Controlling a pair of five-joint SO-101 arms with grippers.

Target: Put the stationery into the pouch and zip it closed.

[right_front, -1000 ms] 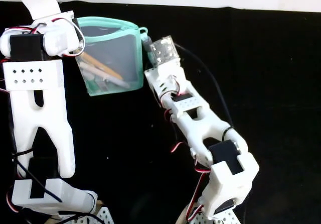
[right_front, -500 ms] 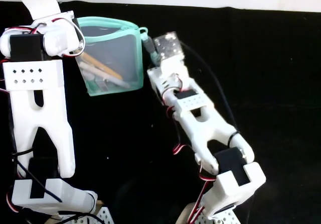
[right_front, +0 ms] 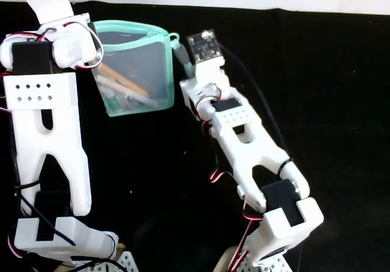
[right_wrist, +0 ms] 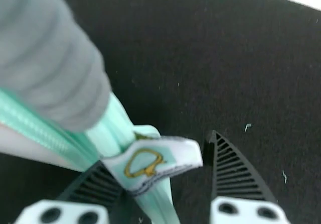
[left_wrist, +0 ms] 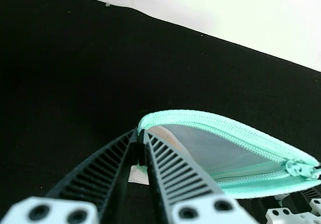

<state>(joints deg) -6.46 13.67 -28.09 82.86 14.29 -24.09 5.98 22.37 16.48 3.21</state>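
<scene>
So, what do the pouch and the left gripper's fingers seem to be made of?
The pouch: a translucent panel, probably fine mesh or frosted plastic, since a pencil shows through; its mint zipper band looks like woven fabric. The left gripper, shut on the pouch's corner, has fingers of matte black ribbed plastic, possibly printed.

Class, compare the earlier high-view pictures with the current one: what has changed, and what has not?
The right gripper, jaws open, moved farther from its base, alongside the pouch at its zipper-pull end. Nothing was gripped or released. The left gripper stays shut on the pouch's other end. The pouch and the stationery inside stayed put.
</scene>
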